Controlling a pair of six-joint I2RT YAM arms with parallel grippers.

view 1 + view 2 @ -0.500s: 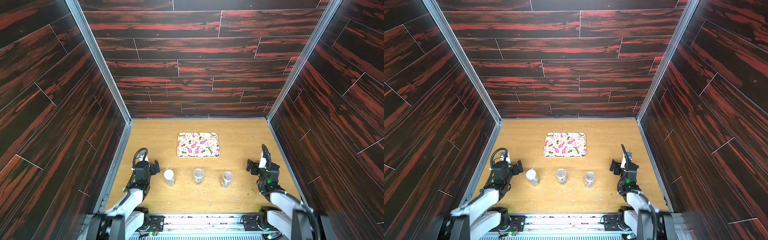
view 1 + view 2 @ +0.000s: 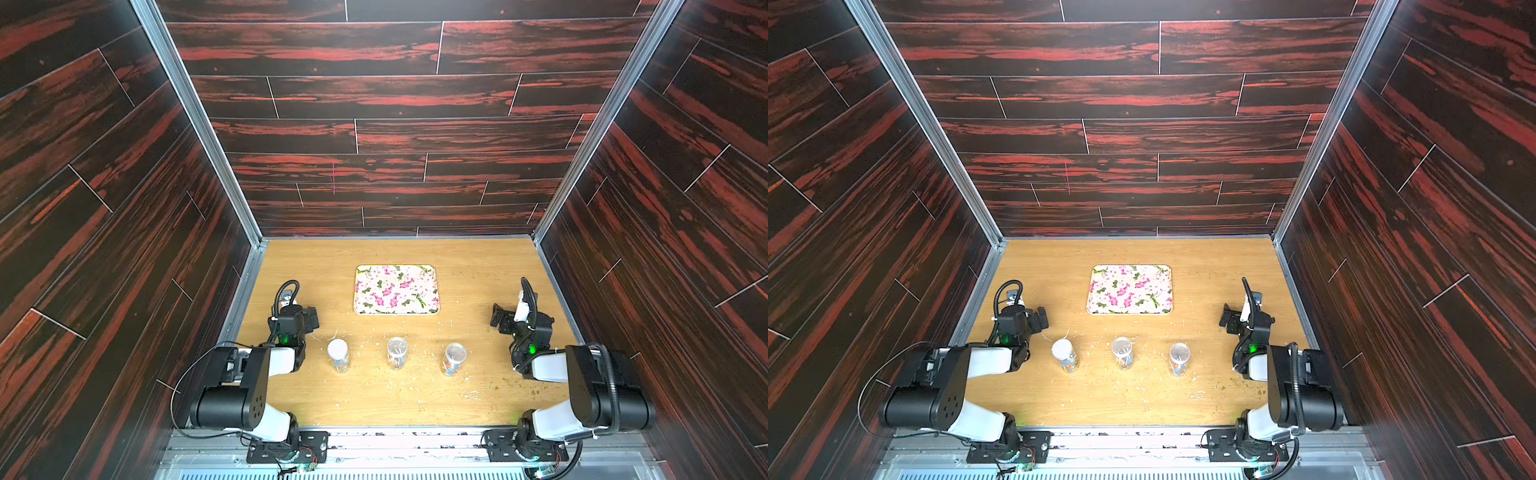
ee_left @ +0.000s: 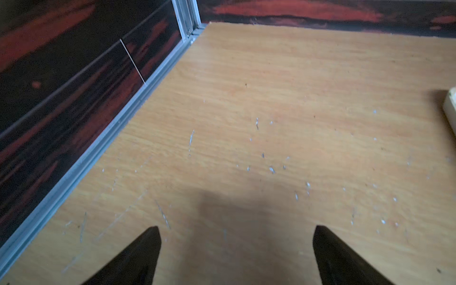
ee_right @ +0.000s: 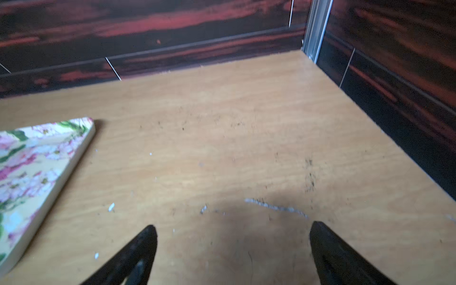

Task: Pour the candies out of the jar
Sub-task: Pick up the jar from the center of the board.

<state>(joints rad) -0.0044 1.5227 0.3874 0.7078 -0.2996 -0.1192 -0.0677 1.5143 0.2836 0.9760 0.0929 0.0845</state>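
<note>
Three jars (image 2: 397, 352) stand upright in a row, candies (image 2: 341, 366) inside; the tray (image 2: 432, 291) lies beyond. The left gripper (image 3: 235, 229) and right gripper (image 4: 233, 225) gape empty above the table (image 3: 271, 98).

Stereo head high over the desk's near edge; two wrist cams low and close.
Both top views look down toward the far wall, whole desk (image 2: 478, 266) in frame, near-identical. Left wrist view faces the far left corner past the left gripper (image 3: 237, 246); right wrist view faces the far right corner past the right gripper (image 4: 233, 244). All four views share the tray (image 2: 395, 289): the left wrist catches only the tray (image 3: 450, 111) rim, the right wrist one tray (image 4: 49, 160) corner.
</note>
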